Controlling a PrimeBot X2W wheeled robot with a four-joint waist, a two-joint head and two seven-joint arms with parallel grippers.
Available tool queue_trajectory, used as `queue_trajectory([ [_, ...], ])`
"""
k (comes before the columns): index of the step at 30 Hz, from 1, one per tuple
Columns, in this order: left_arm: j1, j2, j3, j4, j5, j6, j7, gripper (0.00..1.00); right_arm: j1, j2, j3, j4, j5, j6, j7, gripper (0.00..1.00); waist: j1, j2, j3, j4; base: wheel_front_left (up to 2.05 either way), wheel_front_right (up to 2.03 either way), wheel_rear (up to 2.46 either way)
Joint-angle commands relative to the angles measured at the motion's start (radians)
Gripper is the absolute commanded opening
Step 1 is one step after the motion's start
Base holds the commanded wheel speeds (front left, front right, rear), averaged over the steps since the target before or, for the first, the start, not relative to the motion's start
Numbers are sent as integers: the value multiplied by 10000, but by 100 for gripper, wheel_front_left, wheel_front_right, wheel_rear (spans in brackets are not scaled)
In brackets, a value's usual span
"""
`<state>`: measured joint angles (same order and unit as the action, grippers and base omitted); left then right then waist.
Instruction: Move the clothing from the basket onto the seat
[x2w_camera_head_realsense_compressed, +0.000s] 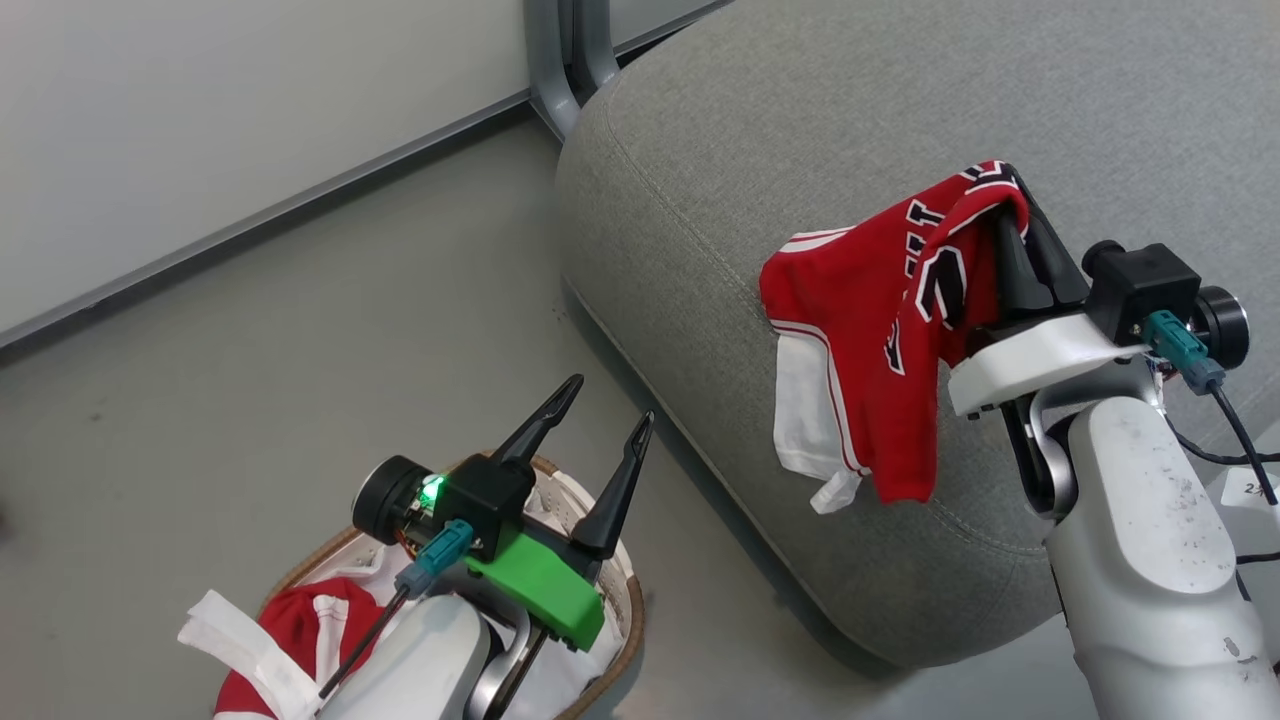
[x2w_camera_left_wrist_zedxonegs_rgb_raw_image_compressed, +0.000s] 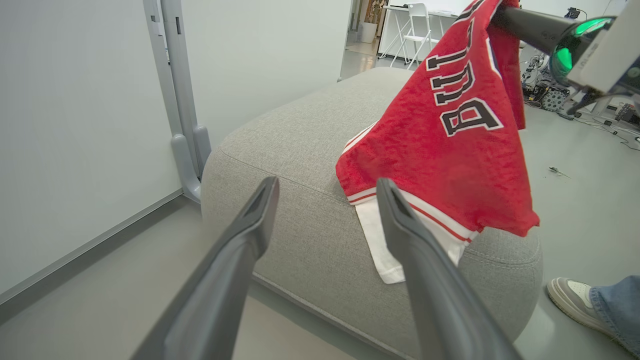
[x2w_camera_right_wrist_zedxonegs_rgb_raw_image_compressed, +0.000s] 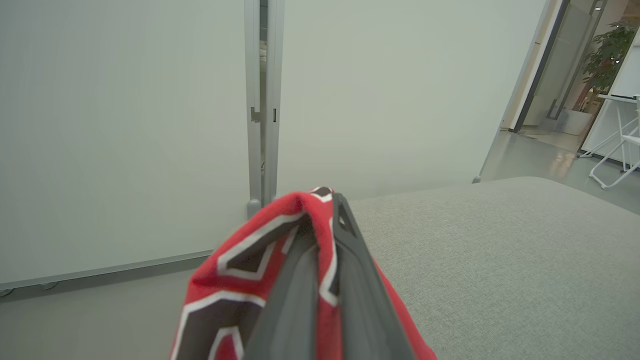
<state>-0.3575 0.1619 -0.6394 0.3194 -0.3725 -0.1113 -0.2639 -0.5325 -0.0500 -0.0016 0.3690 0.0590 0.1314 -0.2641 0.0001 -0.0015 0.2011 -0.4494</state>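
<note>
A red jersey with white trim and black letters hangs from my right gripper, which is shut on its upper fold above the grey seat. Its lower end droops over the seat's front edge. The left wrist view shows the same jersey draped against the seat. The fabric is pinched between my right fingers. My left gripper stands open and holds nothing, above the basket at the bottom left. A second red jersey lies in the basket beside a white liner.
A grey floor runs between basket and seat. A pale wall panel with a grey post foot stands behind the seat. A person's shoe and jeans leg are on the floor to the seat's right.
</note>
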Motion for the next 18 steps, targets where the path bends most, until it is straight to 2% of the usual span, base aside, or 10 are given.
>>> queue_trajectory([
  [1,-221,76,9,13,65,-27,-9,100,-241,-11,-33,31,-20,-14,-5,0,-1,15,402,107,0,0,0],
  [8,-656,143,-182,-68,389,-68,-9,100,-1745,-9,-346,533,-209,-14,-7,0,-1,15,1112,901,0,0,0],
  [13,-981,177,-341,-320,533,-85,7,100,-3765,-322,-815,1063,-808,-14,-7,0,-1,15,1749,1540,0,0,0],
  [18,-1250,131,-541,-599,657,-86,24,100,-5801,-724,-1574,1791,-463,-14,246,0,-1,15,2347,2170,0,0,0],
])
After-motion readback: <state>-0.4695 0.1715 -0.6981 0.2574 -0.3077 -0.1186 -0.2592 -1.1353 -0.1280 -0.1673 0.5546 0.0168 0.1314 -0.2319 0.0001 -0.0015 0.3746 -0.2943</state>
